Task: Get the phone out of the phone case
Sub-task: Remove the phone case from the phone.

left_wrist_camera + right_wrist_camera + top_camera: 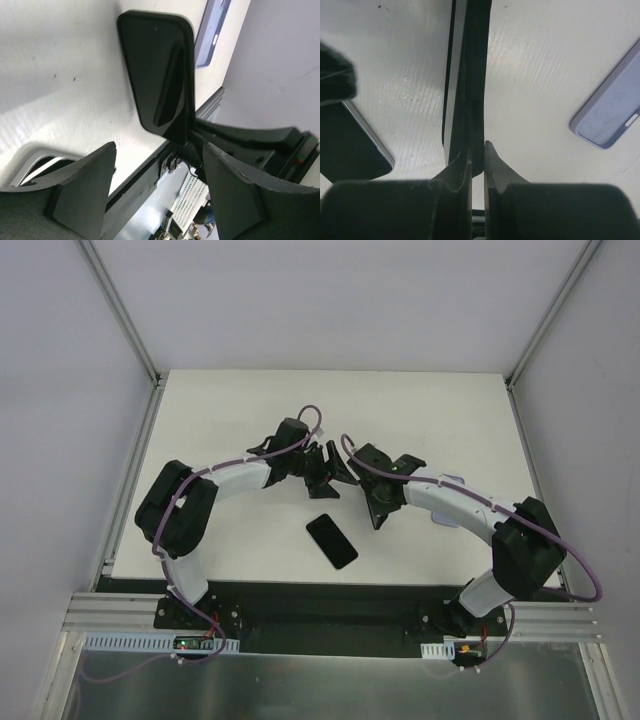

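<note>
White bench (240,420), grey walls round it. One black phone (332,540) lies flat and bare near the front edge, between the two arms. One lavender phone case (607,112) lies apart from it, mostly hidden from above by the right arm. Left claw (159,147) gapes wide, holding nothing. Right claw (477,150) is pinched tight on a thin dark slab (470,75), seen edge-on; what it is I cannot tell.

White table (250,410); white walls (60,390) around; aluminium posts (120,310) at far corners; black plate (330,605) along near edge.
</note>
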Controlling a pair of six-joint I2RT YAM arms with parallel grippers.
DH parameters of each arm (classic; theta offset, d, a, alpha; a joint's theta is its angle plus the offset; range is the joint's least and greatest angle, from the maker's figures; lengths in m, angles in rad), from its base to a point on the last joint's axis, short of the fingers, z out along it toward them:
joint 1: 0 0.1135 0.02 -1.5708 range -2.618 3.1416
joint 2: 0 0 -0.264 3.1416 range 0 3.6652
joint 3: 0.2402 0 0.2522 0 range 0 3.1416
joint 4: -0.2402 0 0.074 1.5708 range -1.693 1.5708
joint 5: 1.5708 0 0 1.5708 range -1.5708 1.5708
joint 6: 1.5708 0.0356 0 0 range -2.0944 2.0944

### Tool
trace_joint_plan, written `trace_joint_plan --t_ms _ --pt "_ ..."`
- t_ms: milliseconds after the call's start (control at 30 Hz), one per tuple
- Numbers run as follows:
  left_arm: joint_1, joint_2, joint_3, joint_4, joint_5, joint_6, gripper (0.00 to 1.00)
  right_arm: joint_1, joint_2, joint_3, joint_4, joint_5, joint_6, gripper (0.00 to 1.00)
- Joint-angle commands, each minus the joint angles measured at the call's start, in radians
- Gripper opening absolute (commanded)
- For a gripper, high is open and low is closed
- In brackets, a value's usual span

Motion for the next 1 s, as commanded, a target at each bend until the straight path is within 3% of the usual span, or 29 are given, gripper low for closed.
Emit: trace_joint_plan --t_ms 0,233,533,700,967 --pt "-0.002 0.080 0.121 -0.026 0.030 0.006 0.69 0.029 -0.012 -0.011 0.084 0.068 -0.017 0.01" --pt "-0.011 0.146 0.225 -0.107 -0.001 -0.020 0.75 0.083 -0.024 -0.042 0.142 0.160 -0.008 0.01" --pt "0.007 0.141 0.161 -0.136 -0.004 -0.041 0.75 0.144 0.028 -0.077 0.253 0.233 -0.006 0.02" --pt "0.035 0.134 0.142 -0.143 0.002 -0.015 0.75 0.162 0.061 -0.085 0.282 0.247 0.024 0.24" --pt "0.057 0.138 0.145 -0.152 0.022 0.011 0.74 0.159 0.105 -0.085 0.337 0.295 0.052 0.23"
